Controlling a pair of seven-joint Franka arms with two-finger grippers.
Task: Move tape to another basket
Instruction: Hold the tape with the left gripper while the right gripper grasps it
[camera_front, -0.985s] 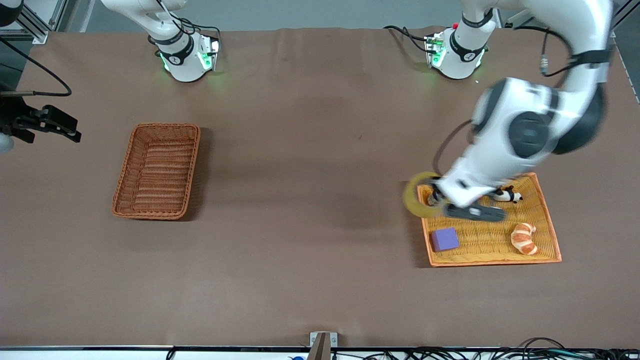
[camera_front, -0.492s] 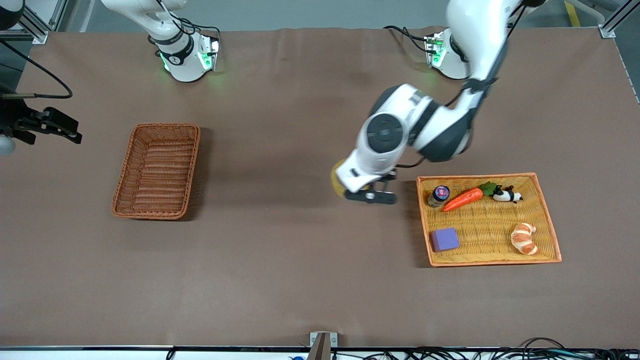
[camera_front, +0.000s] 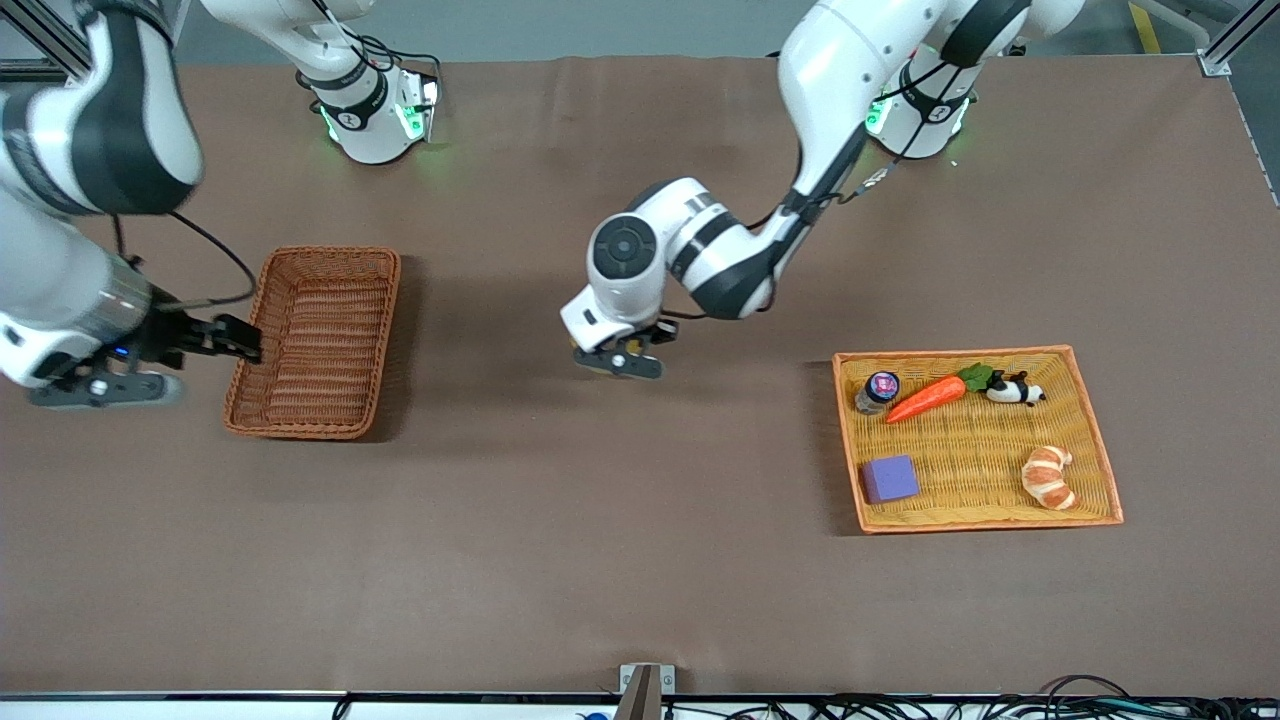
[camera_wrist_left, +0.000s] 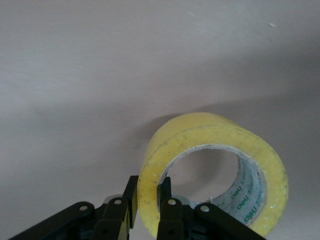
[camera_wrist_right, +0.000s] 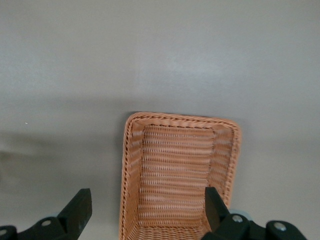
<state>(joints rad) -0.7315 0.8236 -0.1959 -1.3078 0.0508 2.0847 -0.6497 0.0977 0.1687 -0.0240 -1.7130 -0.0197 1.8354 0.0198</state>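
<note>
The tape (camera_wrist_left: 200, 125) is a yellowish roll with a wide grey-lined hole. My left gripper (camera_wrist_left: 149, 200) is shut on its wall, one finger outside and one inside the hole. In the front view the left gripper (camera_front: 620, 355) holds it over the bare middle of the table, and only a sliver of tape (camera_front: 587, 357) shows under the hand. The reddish-brown wicker basket (camera_front: 380, 330) stands toward the right arm's end and holds nothing. My right gripper (camera_front: 238, 340) is open over the basket's outer rim. The basket also shows in the right wrist view (camera_wrist_right: 131, 165), between the spread fingers of the right gripper (camera_wrist_right: 145, 210).
A wide shallow yellow tray with an orange rim (camera_front: 980, 520) lies toward the left arm's end. It holds a purple cube (camera_front: 890, 478), a croissant (camera_front: 1048, 476), a carrot (camera_front: 925, 398), a panda toy (camera_front: 1015, 388) and a small jar (camera_front: 880, 388).
My left arm has carried the tape from over the tray's corner to over the middle of the table, toward the basket. My right arm has swung in, and its gripper is now at the basket's rim.
</note>
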